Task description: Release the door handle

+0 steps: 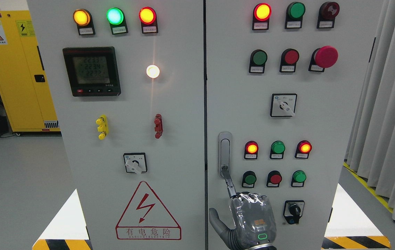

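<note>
Below the handle: a robot hand (251, 218) wrapped in clear plastic rises from the bottom edge; it is my right hand.
Hand state: index finger extended, its tip on the lock at the lower end of the swing handle (229, 184); thumb spread to the left.
Handle: shut flat in its silver escutcheon (224, 152) on the right cabinet door (336, 132).
Right of the handle: rows of red and green pilot lamps (278, 148) and a black selector switch (293, 211).
Step advice: likely best to draw straight back, avoiding the buttons.
Far left of the handle: yellow safety cabinet (20, 69).
</note>
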{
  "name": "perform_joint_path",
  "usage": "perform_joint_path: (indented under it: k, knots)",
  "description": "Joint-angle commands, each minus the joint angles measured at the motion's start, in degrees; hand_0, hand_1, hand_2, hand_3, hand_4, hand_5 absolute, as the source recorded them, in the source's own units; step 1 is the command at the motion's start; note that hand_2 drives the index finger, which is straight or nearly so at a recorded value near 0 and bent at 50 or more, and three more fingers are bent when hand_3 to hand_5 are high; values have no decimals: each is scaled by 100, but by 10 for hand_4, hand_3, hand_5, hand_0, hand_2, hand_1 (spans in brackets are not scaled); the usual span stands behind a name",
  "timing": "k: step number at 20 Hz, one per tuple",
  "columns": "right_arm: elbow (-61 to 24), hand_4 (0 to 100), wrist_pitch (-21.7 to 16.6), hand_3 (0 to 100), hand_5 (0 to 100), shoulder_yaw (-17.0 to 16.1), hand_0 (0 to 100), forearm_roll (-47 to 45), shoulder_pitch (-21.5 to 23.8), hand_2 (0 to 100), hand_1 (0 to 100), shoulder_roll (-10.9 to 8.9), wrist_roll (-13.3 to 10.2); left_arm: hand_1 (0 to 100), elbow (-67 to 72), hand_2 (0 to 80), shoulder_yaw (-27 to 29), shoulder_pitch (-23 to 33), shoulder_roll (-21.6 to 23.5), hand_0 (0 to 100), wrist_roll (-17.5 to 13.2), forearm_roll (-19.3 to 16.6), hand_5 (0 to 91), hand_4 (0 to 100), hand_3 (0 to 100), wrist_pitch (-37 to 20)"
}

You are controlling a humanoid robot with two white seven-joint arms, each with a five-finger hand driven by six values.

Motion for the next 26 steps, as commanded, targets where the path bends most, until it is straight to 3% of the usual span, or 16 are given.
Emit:
perform_joint_path:
  k: [1, 17, 26]
  knots:
    - [-5, 984, 4, 998, 1000, 3, 423, 1, 10, 0, 307, 6, 26, 556, -79, 0, 0, -158, 0, 120, -2, 1, 0, 0, 0, 4]
    - [-40, 986, -5, 1000, 1000, -5, 420, 9, 106, 0, 309, -2, 26, 556, -79, 0, 0, -158, 0, 120, -2, 1, 0, 0, 0, 4]
    - [-304, 972, -75, 977, 1000, 12, 422, 18, 106, 0, 311, -2, -132, 556, -79, 0, 0, -158, 0, 120, -2, 1, 0, 0, 0, 4]
